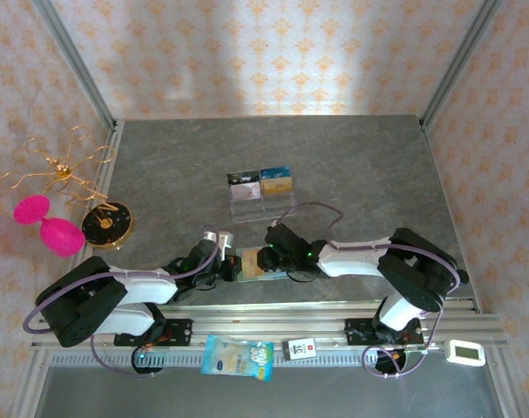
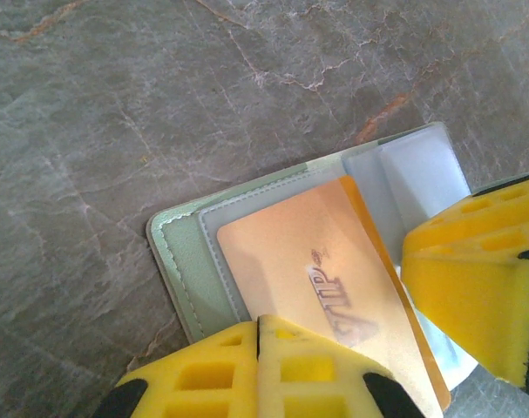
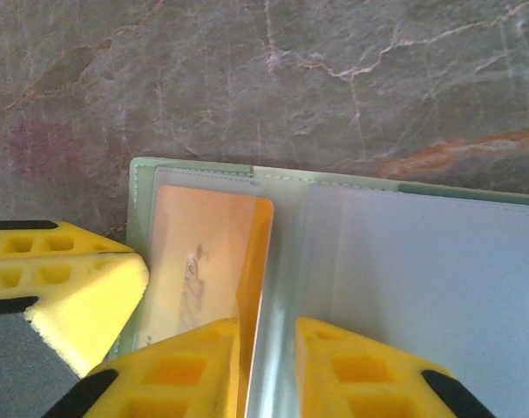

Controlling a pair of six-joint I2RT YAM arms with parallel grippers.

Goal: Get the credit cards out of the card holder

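Note:
The sage-green card holder [image 1: 257, 266] lies open on the grey table between both grippers. In the left wrist view a gold card [image 2: 316, 279] marked VIP sits in its clear pocket over the green cover [image 2: 181, 261]. My left gripper [image 2: 260, 320] is shut, its fingertips pressed together at the holder's left edge, beside that card. In the right wrist view the same gold card [image 3: 203, 261] shows a bright edge sticking out of the pocket. My right gripper [image 3: 268, 335] stands open astride that edge and the clear pocket fold. The right-hand pockets [image 3: 421, 279] look pale and blank.
A clear acrylic rack [image 1: 261, 193] holding a dark card and a blue card stands behind the wallet. At the left edge are a gold wire ornament [image 1: 64, 165], pink shapes [image 1: 59, 233] and a black round dish [image 1: 106, 224]. A blue packet [image 1: 238, 357] lies on the front rail.

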